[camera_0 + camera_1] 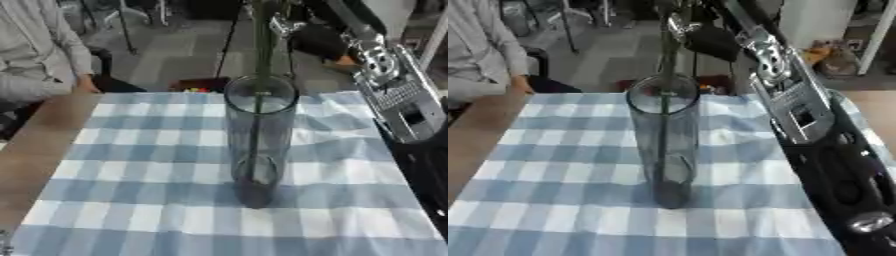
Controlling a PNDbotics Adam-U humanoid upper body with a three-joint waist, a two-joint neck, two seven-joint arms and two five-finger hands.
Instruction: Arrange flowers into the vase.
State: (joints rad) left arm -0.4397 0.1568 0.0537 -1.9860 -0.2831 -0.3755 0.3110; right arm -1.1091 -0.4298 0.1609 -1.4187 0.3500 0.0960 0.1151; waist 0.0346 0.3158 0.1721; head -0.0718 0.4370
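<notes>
Tall clear glass vase stands upright on the blue-and-white checked cloth that covers the table, about midway between its left and right edges and well in from the far edge. One green flower stem runs down through the vase mouth; lower end appears to reach near the base, though the glass blurs it. Stem long axis is near vertical, in line with the vase axis; the top runs out of view at the upper edge, so no bloom is visible. Right arm comes in from the right side and climbs toward the upper edge, over the far right corner of the cloth. Right hand sits at the top of the stem, directly above the vase mouth; it is silvery metal and partly cut by the picture edge, so I cannot tell whether its fingers are closed on the stem or parted. Left hand shows in neither view. Judgement: this is the insertion step, with the stem already well inside the vase; the right hand is the only one near. The relation that matters is hand straight above the mouth, stem pointing straight down from it, so the remaining move would be a release or short vertical lowering. Risk: a sideways pull at the top could tip the narrow vase.
</notes>
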